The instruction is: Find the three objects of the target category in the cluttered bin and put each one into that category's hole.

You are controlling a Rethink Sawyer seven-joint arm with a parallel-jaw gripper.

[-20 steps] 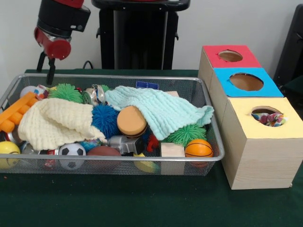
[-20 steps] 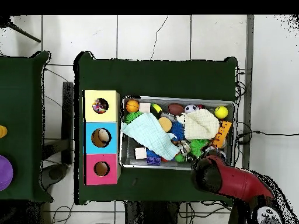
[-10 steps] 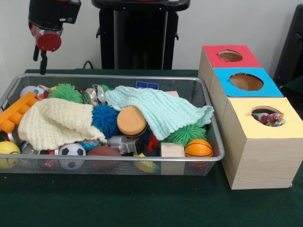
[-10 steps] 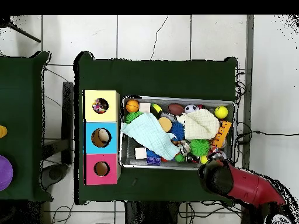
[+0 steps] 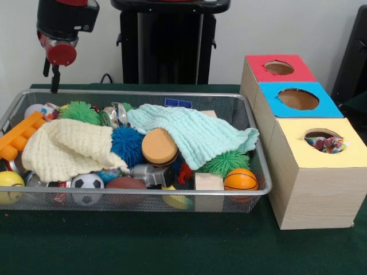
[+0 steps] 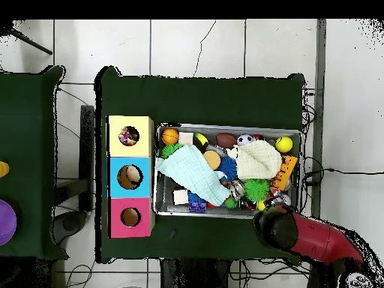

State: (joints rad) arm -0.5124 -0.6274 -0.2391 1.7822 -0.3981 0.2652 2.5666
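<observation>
Search step in hand: the red-and-black pincer [image 5: 54, 77], open and empty, hangs above the far corner of the silver wire-mesh bin [image 5: 172, 201] on the green counter [image 5: 143, 246], apart from the three-holed wooden box [image 5: 312, 172]; next it must descend onto a target.

Even, bright indoor light falls from above; the wire bin [image 5: 137, 197] throws only a faint soft shadow on the dark green tabletop [image 5: 172, 246]. No glare shows, and the front view looks slightly soft.
</observation>
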